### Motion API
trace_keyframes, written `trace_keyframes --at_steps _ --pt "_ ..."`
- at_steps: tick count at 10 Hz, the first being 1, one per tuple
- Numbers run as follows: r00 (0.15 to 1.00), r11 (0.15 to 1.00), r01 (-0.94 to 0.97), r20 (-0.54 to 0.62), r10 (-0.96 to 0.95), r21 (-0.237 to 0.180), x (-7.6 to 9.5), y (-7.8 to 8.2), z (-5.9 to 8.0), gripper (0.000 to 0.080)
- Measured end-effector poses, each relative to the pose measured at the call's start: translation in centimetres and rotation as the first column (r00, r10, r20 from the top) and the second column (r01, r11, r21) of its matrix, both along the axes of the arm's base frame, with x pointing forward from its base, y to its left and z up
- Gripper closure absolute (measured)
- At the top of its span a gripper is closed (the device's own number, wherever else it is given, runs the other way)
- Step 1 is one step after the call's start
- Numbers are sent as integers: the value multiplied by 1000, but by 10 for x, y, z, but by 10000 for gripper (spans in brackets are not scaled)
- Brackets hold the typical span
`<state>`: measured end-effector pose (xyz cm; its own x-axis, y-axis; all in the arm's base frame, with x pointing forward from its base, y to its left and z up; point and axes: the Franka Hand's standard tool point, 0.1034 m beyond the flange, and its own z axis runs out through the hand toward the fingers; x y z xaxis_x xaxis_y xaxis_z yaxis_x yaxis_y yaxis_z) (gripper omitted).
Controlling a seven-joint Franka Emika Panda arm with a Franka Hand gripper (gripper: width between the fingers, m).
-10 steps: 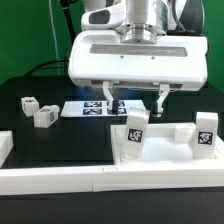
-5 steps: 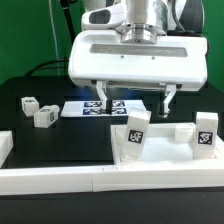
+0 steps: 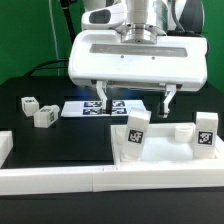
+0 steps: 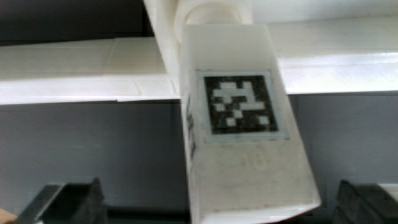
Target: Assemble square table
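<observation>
The white square table panel (image 3: 165, 148) lies at the front of the exterior view's right. A tagged white leg (image 3: 135, 130) stands on its left part, slightly tilted, and a second leg (image 3: 205, 131) stands at its right corner. Two more legs (image 3: 27, 103) (image 3: 44, 116) lie loose on the black table at the left. My gripper (image 3: 134, 98) is wide open above the first leg, apart from it. In the wrist view that leg (image 4: 231, 110) stands between the dark fingertips (image 4: 71, 200), which do not touch it, and the gripper (image 4: 217, 205) is empty.
The marker board (image 3: 82, 106) lies flat behind the gripper. Long white border bars run along the front (image 3: 90, 180) and the left edge (image 3: 5, 146). A white band (image 4: 71, 75) crosses behind the leg in the wrist view.
The fingers spread wider apart between one second ago and half a second ago. Nothing has moved since; the leg stays standing on the panel.
</observation>
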<state>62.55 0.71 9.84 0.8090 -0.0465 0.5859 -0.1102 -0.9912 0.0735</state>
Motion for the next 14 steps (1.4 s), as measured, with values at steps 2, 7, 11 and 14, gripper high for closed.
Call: trace_keyframes --at_steps 2,7,11,14 --pt "998 1000 -10 -68 12 25 4 -20 11 151" --pt "934 988 -27 -347 80 154 12 -6 30 151" --pt "898 985 -15 -430 88 171 14 -2 31 151" --pt "877 961 107 -480 29 254 4 -10 11 151"
